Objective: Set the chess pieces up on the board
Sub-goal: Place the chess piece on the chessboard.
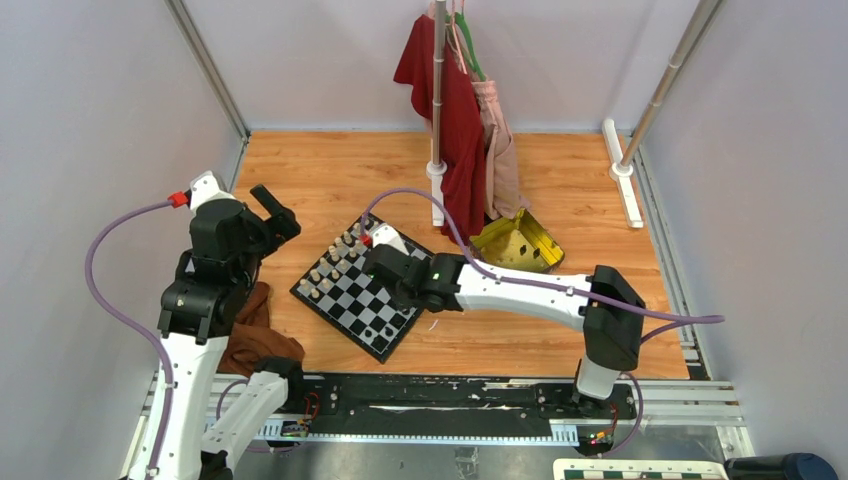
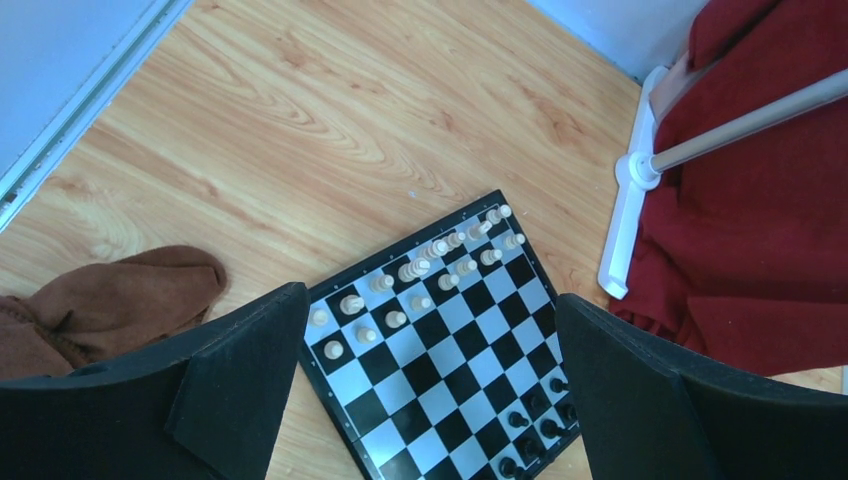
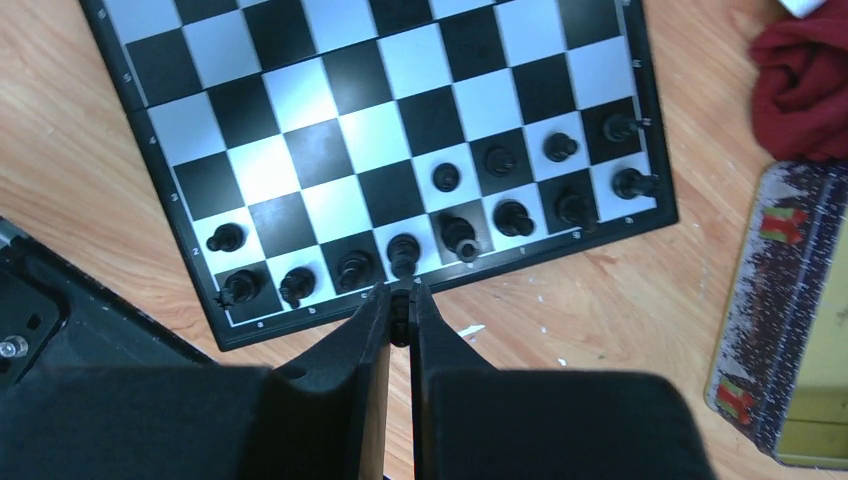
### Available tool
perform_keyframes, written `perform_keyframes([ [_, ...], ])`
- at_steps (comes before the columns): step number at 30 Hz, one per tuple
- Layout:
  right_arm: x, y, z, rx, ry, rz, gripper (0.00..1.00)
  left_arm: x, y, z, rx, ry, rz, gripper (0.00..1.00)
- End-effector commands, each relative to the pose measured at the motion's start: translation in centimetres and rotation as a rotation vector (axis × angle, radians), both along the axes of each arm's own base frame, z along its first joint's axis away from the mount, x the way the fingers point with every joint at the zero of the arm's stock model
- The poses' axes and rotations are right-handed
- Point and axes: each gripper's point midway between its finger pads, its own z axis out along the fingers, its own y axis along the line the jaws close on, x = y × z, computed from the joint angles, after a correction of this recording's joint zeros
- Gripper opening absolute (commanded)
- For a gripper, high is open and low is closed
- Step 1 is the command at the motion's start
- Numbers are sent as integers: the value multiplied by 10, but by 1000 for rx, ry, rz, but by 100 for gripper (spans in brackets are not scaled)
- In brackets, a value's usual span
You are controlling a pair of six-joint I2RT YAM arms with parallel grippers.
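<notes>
Right gripper (image 3: pixel 399 296) pinches a small black piece (image 3: pixel 400 320), jaws nearly together, over the board's (image 3: pixel 340 130) six-o'clock edge, seemingly to fill a gap in the black ranks (image 3: pixel 500 215); left gripper (image 2: pixel 430 300) hovers spread.

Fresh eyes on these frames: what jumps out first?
The black-and-white chessboard sits skewed at centre, with cream pieces ranked along its far-left edge and black pieces partly ranked opposite. The right claw hangs over the black side, pinched on a black piece, while the left claw gapes wide off to the board's left. Behind, red clothing hangs from a rack.
</notes>
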Motion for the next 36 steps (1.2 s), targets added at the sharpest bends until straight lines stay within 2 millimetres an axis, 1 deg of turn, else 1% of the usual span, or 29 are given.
perform_keyframes([
  [1,-14,17,-4,-39,-10,73,0,-4,3,15,-10,-30,12,100],
  [5,-19,31,-5,-43,-15,107,0,-5,3,17,-9,-33,15,100],
  [8,-21,36,-9,-42,-7,121,0,-5,4,16,-5,-30,16,100],
  [16,-27,47,-18,-45,5,156,0,-7,8,21,15,-31,25,100],
  [25,-30,55,-23,-54,9,183,0,-6,8,17,17,-21,27,100],
  [36,-36,66,-41,-62,50,226,0,-4,8,15,25,-10,28,100],
])
